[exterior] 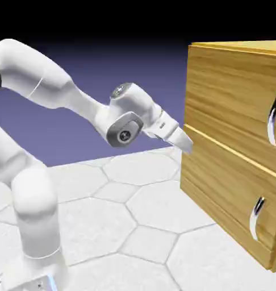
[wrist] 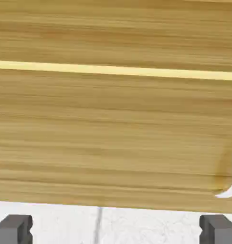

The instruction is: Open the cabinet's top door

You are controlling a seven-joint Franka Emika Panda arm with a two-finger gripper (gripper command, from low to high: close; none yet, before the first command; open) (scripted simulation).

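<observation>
Cabinet (exterior: 228,165): grained yellowish wood, curved handles (exterior: 272,122).

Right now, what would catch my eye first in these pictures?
Probably the white robot arm, bent across the exterior view's left half. Next comes the big wooden cabinet on that view's right, with two curved silver handles, one above the other.
</observation>
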